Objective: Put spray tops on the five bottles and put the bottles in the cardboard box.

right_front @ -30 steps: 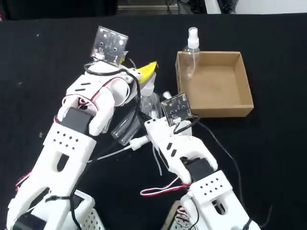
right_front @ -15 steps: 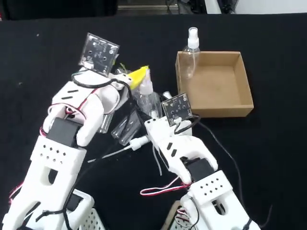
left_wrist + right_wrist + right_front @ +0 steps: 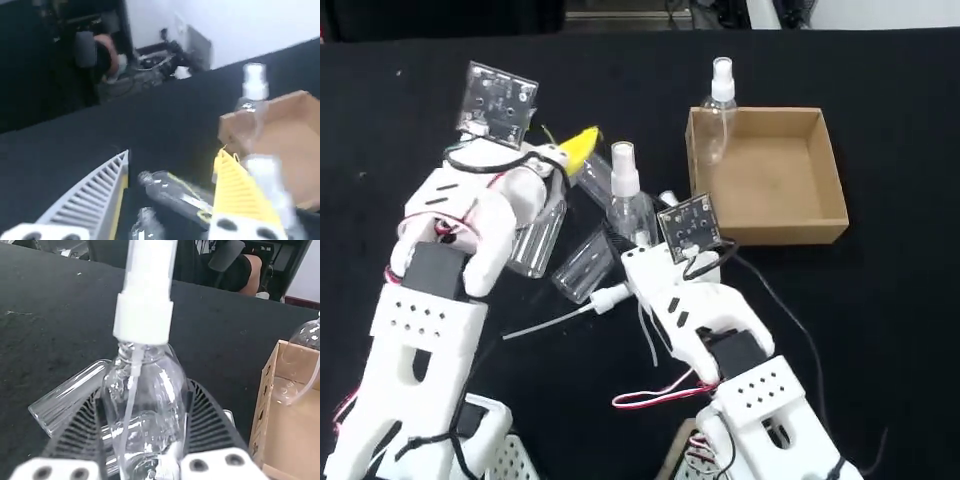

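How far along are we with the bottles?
Done: one capped bottle stands in the cardboard box. In hand: the right gripper holds a second capped bottle. Left: boxing it, plus capping the bare bottles lying on the table.

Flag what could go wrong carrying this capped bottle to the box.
The right gripper holds the clear plastic bottle with white spray top low down; it might tilt or slip. Uncapped clear bottles lying beside it could get knocked. Another capped bottle stands at a corner of the brown cardboard box, possibly in the path.
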You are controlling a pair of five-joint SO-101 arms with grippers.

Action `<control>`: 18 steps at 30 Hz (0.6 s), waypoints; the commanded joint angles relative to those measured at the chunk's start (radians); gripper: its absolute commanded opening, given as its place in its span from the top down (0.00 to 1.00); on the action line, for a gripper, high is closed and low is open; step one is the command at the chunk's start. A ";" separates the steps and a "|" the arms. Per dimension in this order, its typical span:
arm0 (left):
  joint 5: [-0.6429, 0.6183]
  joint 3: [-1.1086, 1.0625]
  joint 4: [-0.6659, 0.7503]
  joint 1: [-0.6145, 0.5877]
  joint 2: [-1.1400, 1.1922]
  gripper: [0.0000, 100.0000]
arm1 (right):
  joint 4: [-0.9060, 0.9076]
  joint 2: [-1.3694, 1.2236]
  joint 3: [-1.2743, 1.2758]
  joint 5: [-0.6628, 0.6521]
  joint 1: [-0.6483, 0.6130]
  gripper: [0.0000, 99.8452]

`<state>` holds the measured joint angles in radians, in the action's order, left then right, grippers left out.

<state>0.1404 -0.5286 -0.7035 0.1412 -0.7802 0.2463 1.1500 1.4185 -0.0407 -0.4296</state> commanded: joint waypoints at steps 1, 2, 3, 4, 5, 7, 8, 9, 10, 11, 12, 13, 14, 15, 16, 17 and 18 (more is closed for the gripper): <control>-0.006 -0.074 -0.012 -0.090 -0.028 0.74 | -0.031 0.054 -0.019 0.006 -0.003 0.99; -0.006 -0.119 -0.009 -0.108 -0.029 0.74 | -0.029 0.079 -0.016 0.003 0.002 0.99; -0.006 -0.159 -0.009 -0.117 -0.029 0.74 | -0.026 0.110 -0.013 0.006 0.017 0.99; -0.006 -0.196 -0.009 -0.124 -0.029 0.74 | -0.008 0.143 -0.015 0.008 0.038 0.99; -0.006 -0.231 -0.009 -0.125 -0.029 0.74 | 0.021 0.179 -0.022 0.008 0.066 0.99; -0.006 -0.294 0.000 -0.125 -0.028 0.74 | 0.080 0.257 -0.033 0.008 0.130 0.99; -0.006 -0.331 0.026 -0.122 -0.028 0.74 | 0.103 0.291 -0.036 0.008 0.161 0.99; -0.006 -0.369 0.063 -0.113 -0.028 0.74 | 0.118 0.321 -0.038 0.009 0.192 0.99; -0.006 -0.403 0.106 -0.102 -0.028 0.74 | 0.123 0.348 -0.035 0.009 0.216 0.99; -0.006 -0.437 0.146 -0.096 -0.028 0.74 | 0.123 0.366 -0.031 0.009 0.241 0.99; -0.008 -0.470 0.190 -0.085 -0.028 0.74 | 0.123 0.375 -0.031 0.009 0.265 0.99; -0.008 -0.509 0.235 -0.073 -0.026 0.74 | 0.121 0.375 -0.038 0.009 0.292 0.99; -0.008 -0.549 0.284 -0.061 -0.026 0.74 | 0.106 0.369 -0.042 0.009 0.318 0.99; -0.008 -0.595 0.331 -0.050 -0.028 0.74 | 0.080 0.358 -0.044 0.009 0.342 0.99; -0.008 -0.638 0.382 -0.041 -0.028 0.74 | 0.054 0.343 -0.050 0.005 0.370 0.99; -0.008 -0.677 0.428 -0.031 -0.028 0.74 | 0.025 0.320 -0.061 0.005 0.397 0.99; -0.008 -0.716 0.473 -0.025 -0.028 0.74 | -0.002 0.289 -0.081 0.005 0.422 0.99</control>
<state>0.1404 -1.1331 -0.4104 0.0752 -0.7833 0.3230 1.4860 1.4154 -0.0391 -0.0875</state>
